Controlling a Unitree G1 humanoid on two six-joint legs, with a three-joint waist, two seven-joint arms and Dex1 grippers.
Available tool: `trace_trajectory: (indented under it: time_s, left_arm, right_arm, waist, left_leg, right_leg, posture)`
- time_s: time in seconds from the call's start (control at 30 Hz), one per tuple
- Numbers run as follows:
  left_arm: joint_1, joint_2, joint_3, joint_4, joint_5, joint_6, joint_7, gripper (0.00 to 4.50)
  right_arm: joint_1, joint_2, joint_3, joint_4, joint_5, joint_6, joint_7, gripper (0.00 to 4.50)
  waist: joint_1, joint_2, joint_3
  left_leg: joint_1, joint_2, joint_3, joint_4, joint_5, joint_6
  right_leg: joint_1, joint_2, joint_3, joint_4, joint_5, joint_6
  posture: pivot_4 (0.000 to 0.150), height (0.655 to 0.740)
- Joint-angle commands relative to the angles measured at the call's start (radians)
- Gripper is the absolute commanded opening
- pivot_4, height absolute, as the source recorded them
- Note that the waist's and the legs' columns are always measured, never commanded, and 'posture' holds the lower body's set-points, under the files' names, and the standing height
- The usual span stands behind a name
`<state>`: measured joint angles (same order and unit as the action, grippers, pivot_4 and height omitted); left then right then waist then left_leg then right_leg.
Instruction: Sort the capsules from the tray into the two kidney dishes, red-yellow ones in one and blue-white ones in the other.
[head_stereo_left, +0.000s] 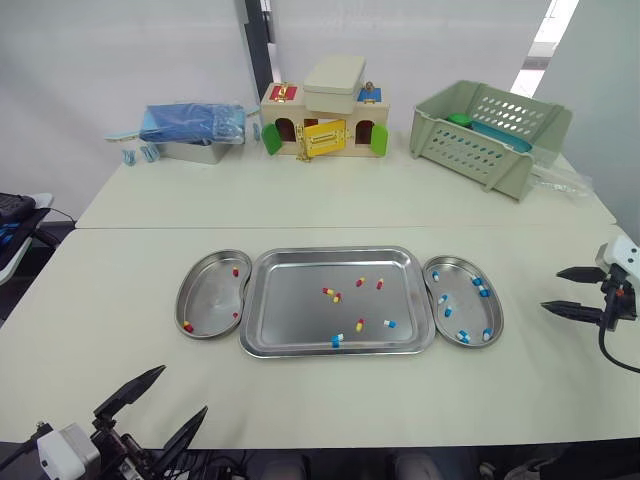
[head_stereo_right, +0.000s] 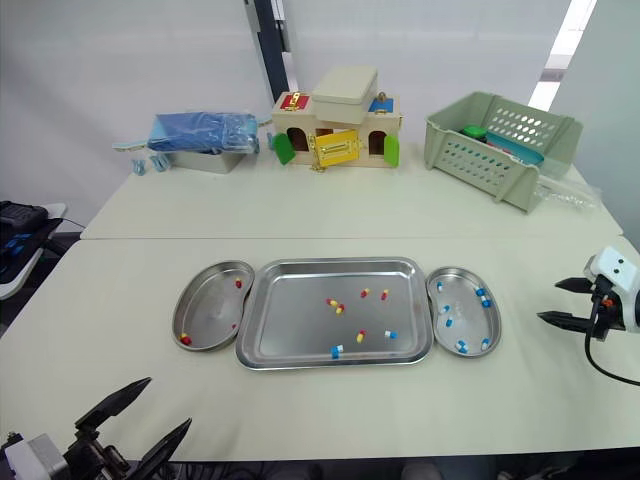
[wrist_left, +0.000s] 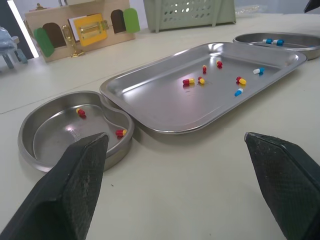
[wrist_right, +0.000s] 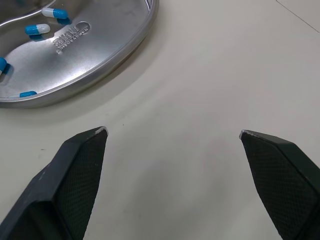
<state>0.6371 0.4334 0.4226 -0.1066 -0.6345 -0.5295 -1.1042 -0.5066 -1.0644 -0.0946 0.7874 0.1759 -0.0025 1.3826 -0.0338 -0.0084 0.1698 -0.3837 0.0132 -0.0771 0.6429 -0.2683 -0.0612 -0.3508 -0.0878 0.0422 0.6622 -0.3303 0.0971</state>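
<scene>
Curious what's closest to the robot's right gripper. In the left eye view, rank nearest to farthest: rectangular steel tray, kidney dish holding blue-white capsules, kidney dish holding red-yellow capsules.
From the right gripper:
1. Steel kidney dish with blue-white capsules, right side.
2. Rectangular steel tray, middle.
3. Steel kidney dish with red-yellow capsules, left side.
</scene>
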Motion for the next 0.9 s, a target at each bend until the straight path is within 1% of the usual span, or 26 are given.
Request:
trace_trajectory:
  time_s: [0.03,0.27,0.37,0.4,0.53,0.57,0.63,0.7,0.8,0.9]
  left_arm:
    - [0.006,-0.009,0.011,-0.014,-0.001,-0.012,0.000,4.50]
    - [-0.008,-0.030,-0.018,-0.027,0.013,-0.009,0.002,4.50]
    - [-0.005,-0.056,-0.042,-0.059,0.017,0.002,0.027,4.50]
    - [0.004,-0.072,-0.058,-0.082,0.022,0.009,0.042,4.50]
    - [0.030,-0.112,-0.091,-0.141,0.032,0.034,0.095,4.50]
    - [0.038,-0.125,-0.104,-0.160,0.038,0.044,0.114,4.50]
    - [0.063,-0.161,-0.150,-0.190,0.064,0.048,0.143,4.50]
    - [0.077,-0.180,-0.183,-0.204,0.086,0.045,0.157,4.50]
    - [0.082,-0.201,-0.213,-0.210,0.110,0.033,0.181,4.50]
    - [0.084,-0.208,-0.244,-0.201,0.133,0.011,0.180,4.50]
  right_arm:
    - [-0.025,-0.007,-0.008,0.006,-0.005,-0.025,0.013,4.47]
    - [-0.027,-0.002,0.006,-0.031,-0.019,-0.037,0.026,4.47]
    - [-0.027,0.014,0.016,-0.157,0.017,0.025,0.060,4.47]
    - [-0.023,0.021,0.025,-0.233,0.033,0.051,0.074,4.47]
    - [0.000,0.041,0.046,-0.434,0.069,0.136,0.092,4.47]
    - [-0.003,0.058,0.065,-0.503,0.084,0.167,0.099,4.47]
    - [-0.050,0.138,0.149,-0.648,0.107,0.227,0.105,4.47]
    - [-0.105,0.203,0.216,-0.723,0.110,0.294,0.097,4.47]
    - [-0.191,0.297,0.303,-0.776,0.095,0.381,0.079,4.47]
    - [-0.274,0.392,0.393,-0.790,0.069,0.417,0.066,4.47]
  waist:
    - [0.000,0.000,0.000]
    - [0.000,0.000,0.000]
    - [-0.004,0.001,0.000]
    - [-0.006,0.001,0.000]
    - [-0.005,0.001,0.000]
    - [-0.002,0.001,0.000]
    - [-0.003,0.001,0.000]
    - [-0.012,0.000,0.000]
    - [-0.009,0.001,0.001]
    - [-0.003,0.000,0.001]
  left_leg:
    - [0.000,0.000,0.000,0.000,0.000,0.000]
    - [0.000,0.000,0.000,0.000,0.000,0.000]
    - [0.000,0.000,0.000,0.000,0.000,0.000]
    - [0.000,0.000,0.000,0.000,0.000,0.000]
    - [0.000,0.000,-0.001,0.000,0.000,0.000]
    - [0.000,0.000,-0.001,0.000,0.000,0.000]
    - [0.000,0.000,-0.001,0.000,0.000,0.000]
    - [0.001,0.001,-0.001,0.000,0.000,0.000]
    - [0.000,0.000,-0.001,0.000,0.000,0.000]
    - [-0.002,0.000,-0.002,0.001,0.000,0.000]
  right_leg:
    - [0.000,0.000,0.000,0.000,0.000,0.000]
    - [0.000,0.000,0.000,0.000,0.000,0.000]
    - [0.000,0.000,0.000,0.000,0.000,0.000]
    - [0.000,0.000,0.000,0.000,0.000,0.000]
    - [0.000,0.000,0.000,0.000,0.000,0.000]
    - [0.000,0.000,0.000,0.000,0.000,0.000]
    - [0.000,0.000,0.000,0.000,0.000,0.000]
    - [0.000,0.001,0.000,0.000,0.000,0.000]
    - [-0.001,0.001,0.000,0.001,0.000,0.000]
    - [-0.002,0.000,-0.001,0.000,0.000,0.000]
  posture:
    - [0.150,0.7400]
    - [0.150,0.7400]
    - [0.150,0.7400]
    - [0.150,0.7400]
    - [0.150,0.7400]
    - [0.150,0.7400]
    - [0.150,0.7400]
    - [0.150,0.7400]
    - [0.150,0.7400]
    - [0.150,0.7400]
